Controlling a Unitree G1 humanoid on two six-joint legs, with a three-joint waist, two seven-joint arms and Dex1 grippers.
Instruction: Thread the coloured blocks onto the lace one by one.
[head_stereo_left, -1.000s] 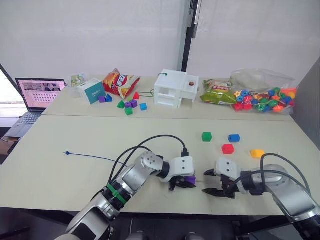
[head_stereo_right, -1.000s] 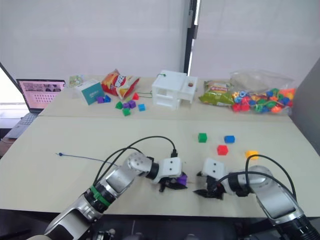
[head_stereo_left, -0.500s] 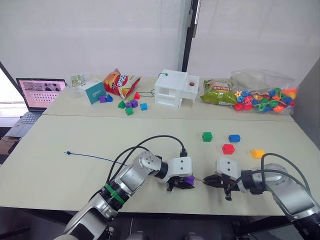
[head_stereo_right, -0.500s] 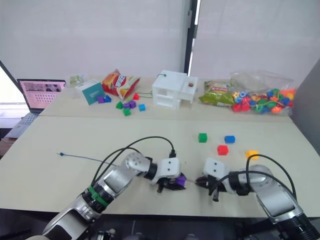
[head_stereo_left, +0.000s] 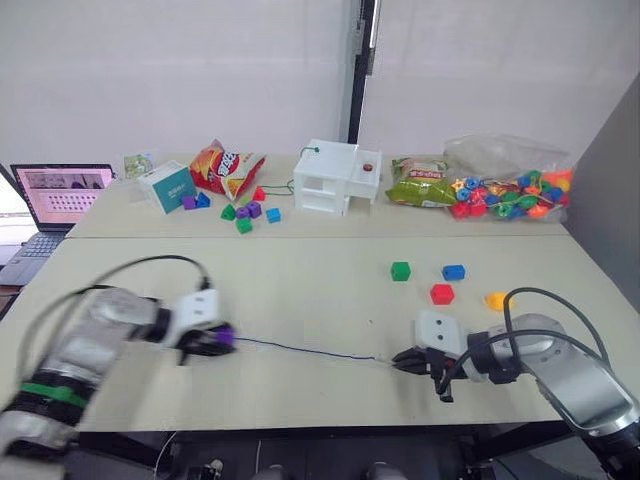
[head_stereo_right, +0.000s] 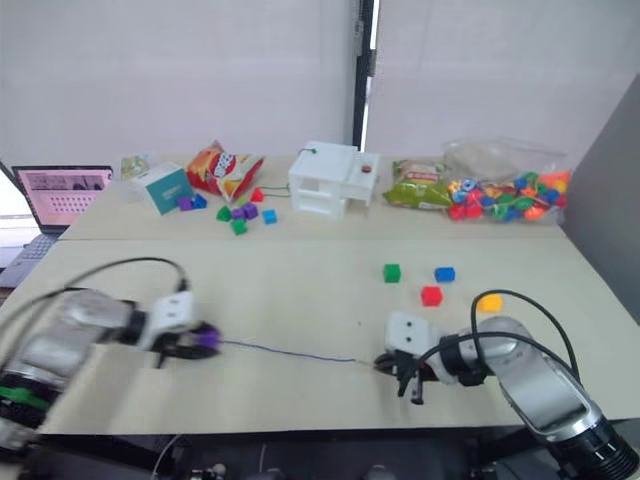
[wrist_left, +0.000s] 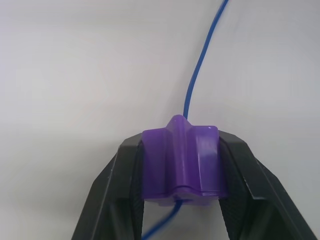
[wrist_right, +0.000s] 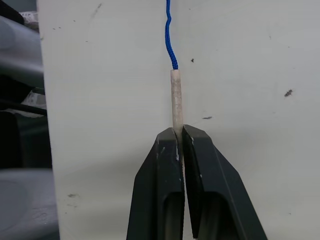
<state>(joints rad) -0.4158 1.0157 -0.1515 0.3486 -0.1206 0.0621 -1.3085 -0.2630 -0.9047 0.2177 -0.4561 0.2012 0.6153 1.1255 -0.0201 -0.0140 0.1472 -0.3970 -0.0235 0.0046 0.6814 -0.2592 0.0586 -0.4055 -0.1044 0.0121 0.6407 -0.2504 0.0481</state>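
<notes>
My left gripper (head_stereo_left: 212, 340) is shut on the purple block (wrist_left: 181, 165) near the table's front left. The dark-blue lace (head_stereo_left: 300, 350) passes through that block and runs to the right across the table. Its stiff pale tip (wrist_right: 175, 97) is pinched in my shut right gripper (wrist_right: 179, 132), low over the front right of the table (head_stereo_left: 300, 290). Beyond the right gripper lie the green block (head_stereo_left: 400, 270), the blue block (head_stereo_left: 453, 272), the red block (head_stereo_left: 441, 293) and the yellow-orange block (head_stereo_left: 497, 300), all loose.
Along the back stand a laptop (head_stereo_left: 60, 190), a teal box (head_stereo_left: 167, 185), a chip bag (head_stereo_left: 225, 168), scattered small blocks (head_stereo_left: 245, 212), a white box (head_stereo_left: 332, 178), a green snack bag (head_stereo_left: 420, 183) and a clear bag of beads (head_stereo_left: 510, 185).
My right gripper has shut on the lace tip. My left gripper has carried the purple block far to the left along the lace. The head views have shifted too.
</notes>
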